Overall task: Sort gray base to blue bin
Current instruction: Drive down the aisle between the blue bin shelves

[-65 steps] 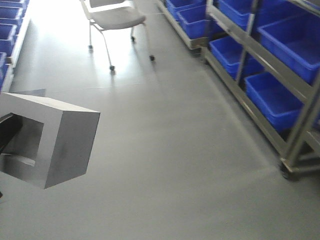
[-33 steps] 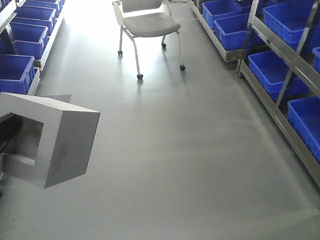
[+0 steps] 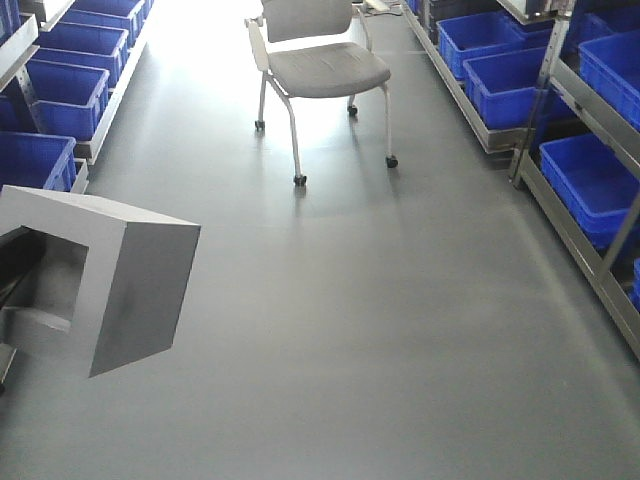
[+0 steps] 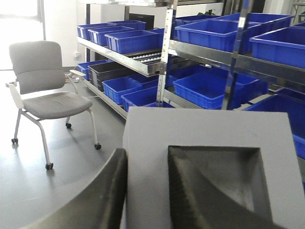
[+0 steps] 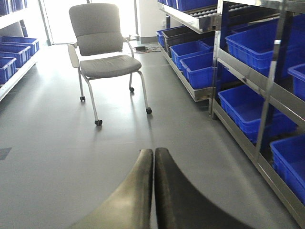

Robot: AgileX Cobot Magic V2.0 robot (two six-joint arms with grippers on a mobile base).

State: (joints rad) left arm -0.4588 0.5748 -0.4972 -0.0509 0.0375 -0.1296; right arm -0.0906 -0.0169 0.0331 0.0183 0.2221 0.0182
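Gray base (image 3: 110,290) rides off the floor (image 3: 380,330) at the left edge of the front view, its square recess turned to the left, as a two-armed mobile robot faces down a storeroom aisle. The left wrist camera shows the hold: the left claw (image 4: 147,157) pinches one wall of the block, with one dark curved finger (image 4: 102,195) on the outer side and the other inside the recess, both against that wall. The right claw (image 5: 153,155), seen from its own wrist camera, has its two fingers pressed together tip to tip with nothing between them, above bare gray floor. Blue bins (image 3: 590,180) line the metal racks (image 3: 590,268) on both sides of the aisle, all well apart from the carried block. Which of them is the one meant for the block cannot be told. One dark bin (image 4: 112,71) sits among the blue ones on a low shelf in the left wrist view. A gray padded chair (image 3: 325,70) on castors stands in the middle of the aisle ahead, in bright light that washes out the floor behind it
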